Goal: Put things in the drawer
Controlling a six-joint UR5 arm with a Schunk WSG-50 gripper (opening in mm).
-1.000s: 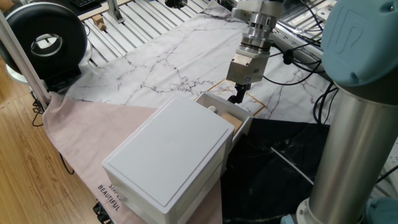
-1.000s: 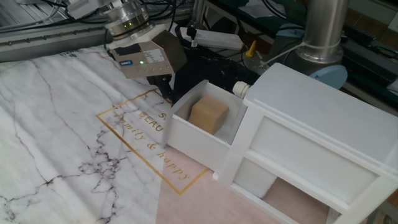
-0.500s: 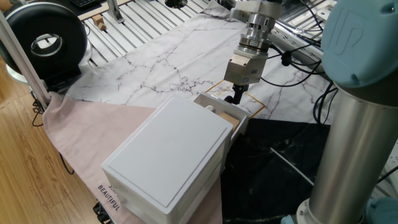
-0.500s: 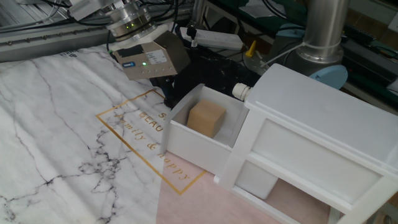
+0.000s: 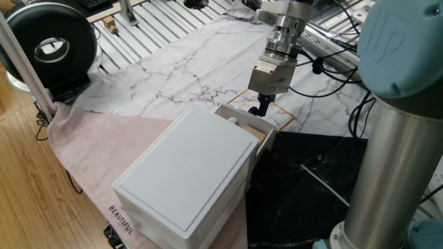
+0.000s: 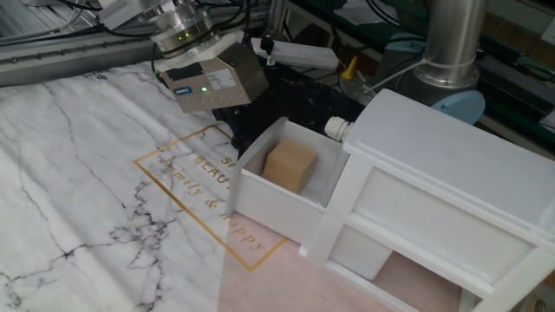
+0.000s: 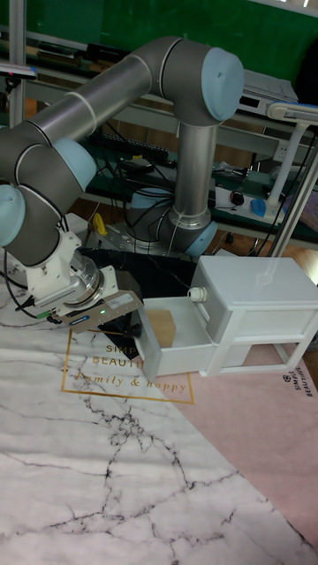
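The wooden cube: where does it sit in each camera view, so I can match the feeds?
One fixed view: wooden cube, only a brown sliver behind the cabinet.
The other fixed view: centre, inside the open drawer.
Tall fixed view: mid-frame, in the drawer, right of the gripper.
Shared landmark: the cabinet.
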